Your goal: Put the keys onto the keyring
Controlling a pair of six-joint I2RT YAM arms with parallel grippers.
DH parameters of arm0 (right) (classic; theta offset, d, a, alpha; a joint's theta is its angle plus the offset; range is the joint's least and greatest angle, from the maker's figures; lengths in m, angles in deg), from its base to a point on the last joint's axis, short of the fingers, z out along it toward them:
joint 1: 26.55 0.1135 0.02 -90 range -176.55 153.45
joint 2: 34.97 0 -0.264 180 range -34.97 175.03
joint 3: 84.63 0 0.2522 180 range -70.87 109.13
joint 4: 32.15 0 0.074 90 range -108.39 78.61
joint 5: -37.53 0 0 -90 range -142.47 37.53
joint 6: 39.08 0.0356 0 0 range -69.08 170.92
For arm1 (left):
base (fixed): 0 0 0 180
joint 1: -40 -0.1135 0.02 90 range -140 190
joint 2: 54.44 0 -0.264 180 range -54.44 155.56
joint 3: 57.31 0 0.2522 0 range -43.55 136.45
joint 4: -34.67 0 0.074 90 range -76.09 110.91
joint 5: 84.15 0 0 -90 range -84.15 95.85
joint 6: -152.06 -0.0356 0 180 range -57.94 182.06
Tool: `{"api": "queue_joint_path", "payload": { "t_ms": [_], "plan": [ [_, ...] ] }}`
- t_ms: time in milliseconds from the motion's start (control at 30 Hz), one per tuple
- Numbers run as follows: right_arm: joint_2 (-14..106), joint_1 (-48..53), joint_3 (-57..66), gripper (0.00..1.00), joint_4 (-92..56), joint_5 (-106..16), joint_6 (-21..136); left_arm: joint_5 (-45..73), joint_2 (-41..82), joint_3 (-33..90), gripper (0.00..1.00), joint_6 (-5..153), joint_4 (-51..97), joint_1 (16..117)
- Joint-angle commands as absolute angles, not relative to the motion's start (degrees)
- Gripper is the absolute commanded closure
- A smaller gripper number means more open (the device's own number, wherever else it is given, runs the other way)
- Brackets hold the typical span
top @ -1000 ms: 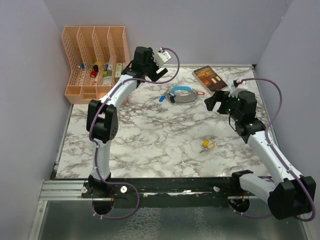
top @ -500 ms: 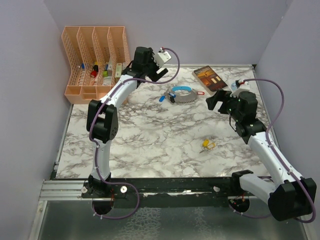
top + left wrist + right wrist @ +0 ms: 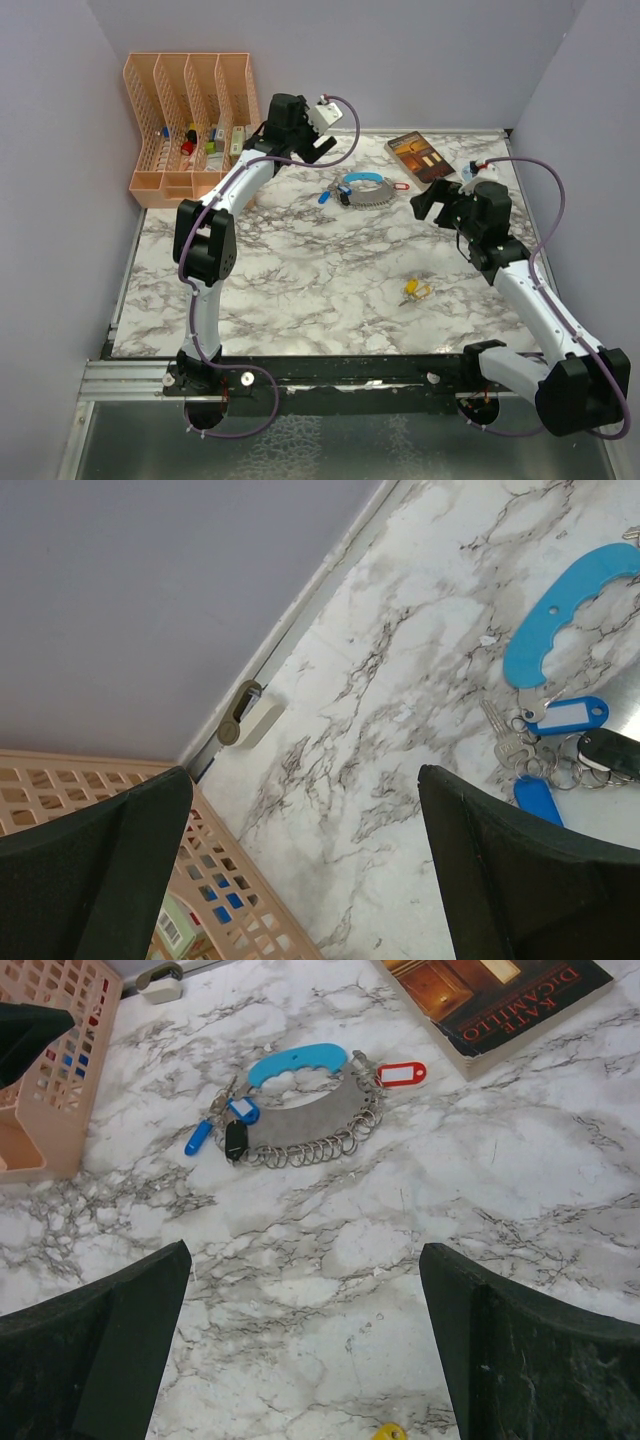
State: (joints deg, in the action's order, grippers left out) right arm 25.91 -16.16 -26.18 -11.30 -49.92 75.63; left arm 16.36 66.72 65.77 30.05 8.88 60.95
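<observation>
Top external view had my two arms reaching up the marbled desk (image 3: 300, 300) from its near edge. Nearest to me lay a small yellow-tagged key (image 3: 415, 290), alone on the stone and touched by nothing. Beyond it, to the right, my right pincer (image 3: 425, 205) hung above the desk with its jaws spread wide and nothing between them. In its wrist view the two dark fingers (image 3: 100, 1360) sat at the lower corners with bare marble in the gap.

Farther on, apart from that pincer, lay the keyring (image 3: 305, 1110), flat on the desk. It had a light-blue curved piece on its far side, a red tag at its right end, grey metal pieces fanned along a row of small rings, and blue tags with a dark fob at its left end. Neither pincer touched it.

Farther and to the left, my left pincer (image 3: 318, 148) was also wide open and empty, near the desk's far edge. A book (image 3: 420, 157) lay at the far right, apart from the keyring. A peach slotted organizer (image 3: 190, 120) stood at the far-left corner.
</observation>
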Motion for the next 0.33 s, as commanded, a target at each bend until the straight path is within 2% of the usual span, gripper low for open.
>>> {"api": "queue_joint_path", "payload": {
  "t_ms": [0, 300],
  "plan": [
    [26.2, -16.4, -25.8, 0.01, -10.9, -51.2, 76.4, 18.0, 65.1, 66.2, 0.01, 30.9, 8.8, 60.5],
    [23.7, -16.4, -25.7, 0.01, -11.0, -52.1, 75.5, 18.2, 65.3, 66.2, 0.01, 31.1, 8.8, 60.5]
  ]
}}
